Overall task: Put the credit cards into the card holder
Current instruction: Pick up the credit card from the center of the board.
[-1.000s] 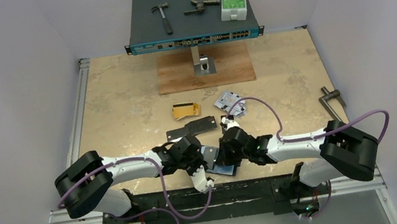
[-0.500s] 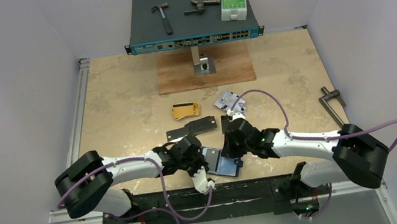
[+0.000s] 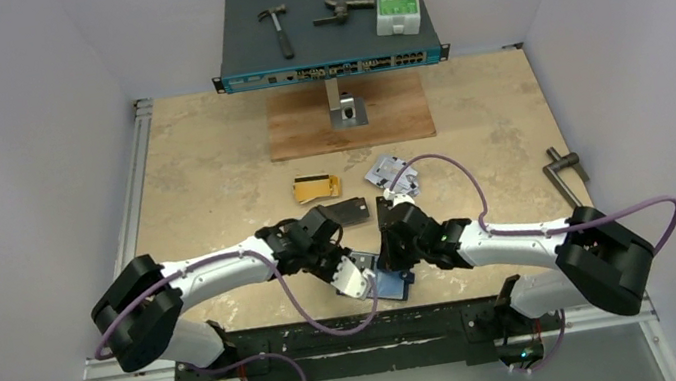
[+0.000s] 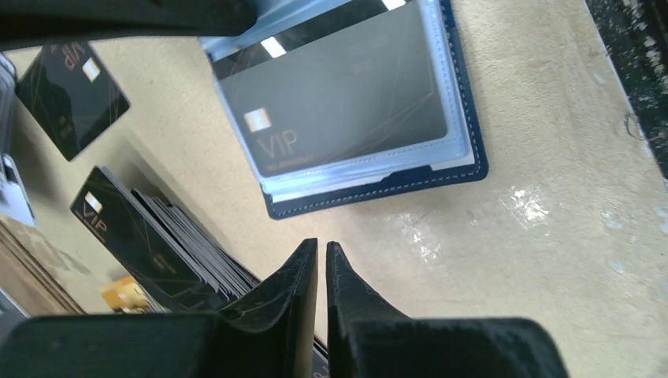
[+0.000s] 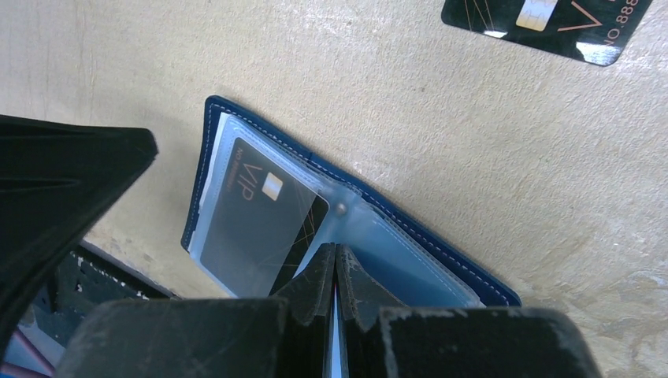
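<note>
The navy card holder (image 5: 473, 272) lies open near the table's front edge; it also shows in the top view (image 3: 397, 286) and the left wrist view (image 4: 465, 161). A black VIP card (image 5: 244, 224) sits inside a clear sleeve. My right gripper (image 5: 335, 252) is shut on a thin clear sleeve of the holder. My left gripper (image 4: 321, 246) is shut and empty, just beside the holder's left edge. Black cards (image 3: 323, 219), a gold card (image 3: 316, 188) and silver-grey cards (image 3: 390, 173) lie on the table further back.
A dark network box (image 3: 327, 30) with a hammer and other tools stands at the back on a post above a wooden board (image 3: 348, 116). A metal handle (image 3: 565, 165) lies at the right edge. A loose black card (image 5: 543, 24) lies just beyond the holder.
My left gripper has turned and risen a little, still by the holder's left side. My right gripper drew back slightly from over the holder and now stays at its far edge.
</note>
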Controlling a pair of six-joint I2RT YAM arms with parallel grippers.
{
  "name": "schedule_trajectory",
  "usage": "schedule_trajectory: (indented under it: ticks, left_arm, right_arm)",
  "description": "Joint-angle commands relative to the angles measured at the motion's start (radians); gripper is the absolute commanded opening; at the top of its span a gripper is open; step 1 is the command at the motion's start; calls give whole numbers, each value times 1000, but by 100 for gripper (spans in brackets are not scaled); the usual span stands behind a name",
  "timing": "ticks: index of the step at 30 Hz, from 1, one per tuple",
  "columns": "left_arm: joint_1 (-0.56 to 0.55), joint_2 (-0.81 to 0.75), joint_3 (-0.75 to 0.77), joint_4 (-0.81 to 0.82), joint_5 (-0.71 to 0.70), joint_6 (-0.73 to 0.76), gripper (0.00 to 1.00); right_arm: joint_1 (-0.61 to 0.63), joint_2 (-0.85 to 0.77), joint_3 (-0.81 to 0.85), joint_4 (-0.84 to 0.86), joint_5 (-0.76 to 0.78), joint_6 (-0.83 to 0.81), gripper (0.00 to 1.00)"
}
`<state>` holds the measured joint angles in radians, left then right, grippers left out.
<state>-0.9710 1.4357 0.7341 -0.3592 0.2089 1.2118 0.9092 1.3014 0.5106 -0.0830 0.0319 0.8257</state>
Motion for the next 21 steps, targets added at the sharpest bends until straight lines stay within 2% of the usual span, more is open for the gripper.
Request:
schedule_trajectory:
  ticks: [1, 6, 12, 16, 21]
  left_arm:
    - [41, -22, 110, -171, 85, -195, 9]
    - [46, -25, 122, -250, 153, -343, 7]
    - [60, 19, 206, -360, 159, -629, 4]
    - [73, 2, 134, -232, 129, -603, 2]
    - [96, 81, 231, -246, 122, -640, 0]
  right_arm:
    - [-1, -11, 12, 35, 10, 2, 0]
    - [-1, -42, -13, 61, -6, 40, 0]
    - [-1, -59, -6, 39, -27, 75, 0]
    - [-1, -41, 25, -26, -28, 57, 0]
    - [0, -68, 11, -42, -28, 87, 0]
